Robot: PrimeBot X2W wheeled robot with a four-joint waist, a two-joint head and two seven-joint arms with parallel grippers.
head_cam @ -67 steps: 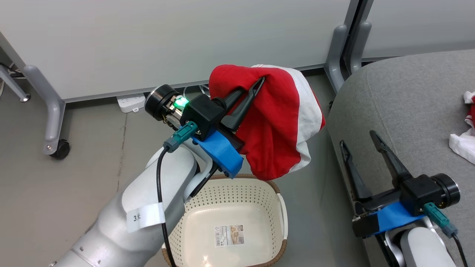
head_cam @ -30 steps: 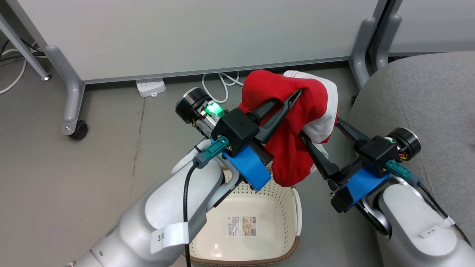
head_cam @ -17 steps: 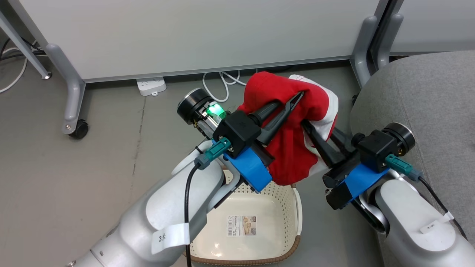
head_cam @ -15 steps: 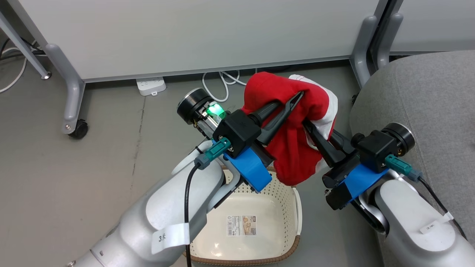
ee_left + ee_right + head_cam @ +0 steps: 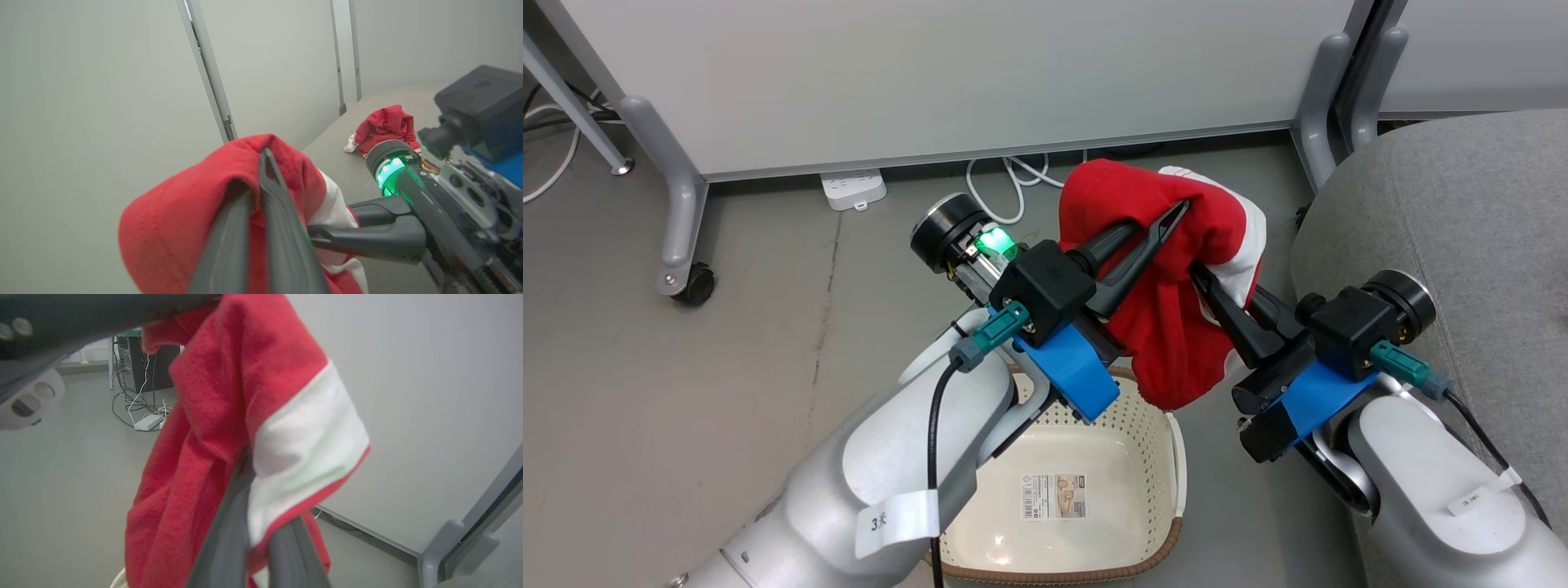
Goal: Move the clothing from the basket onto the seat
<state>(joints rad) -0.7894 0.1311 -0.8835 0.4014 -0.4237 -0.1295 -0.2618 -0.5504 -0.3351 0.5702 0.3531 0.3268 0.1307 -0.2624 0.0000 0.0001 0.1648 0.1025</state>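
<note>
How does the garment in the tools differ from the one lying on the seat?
The held garment hangs in the air, pinched by the left tool and right tool; the seat garment lies on the grey seat, untouched. The held one drapes down with a broad white band; the seat one is bunched. Both are red with white.

Forearm tag [image 5: 888, 520] "3", basket [image 5: 1170, 457] label [image 5: 1054, 497] unreadable

red garments [image 5: 1168, 343] [image 5: 384, 124]: 2 | basket [image 5: 1143, 425]: 1 | seat [image 5: 1445, 212]: 1 | end effectors [image 5: 1180, 211] [image 5: 1207, 282]: 2 | power strip [image 5: 854, 188]: 1
</note>
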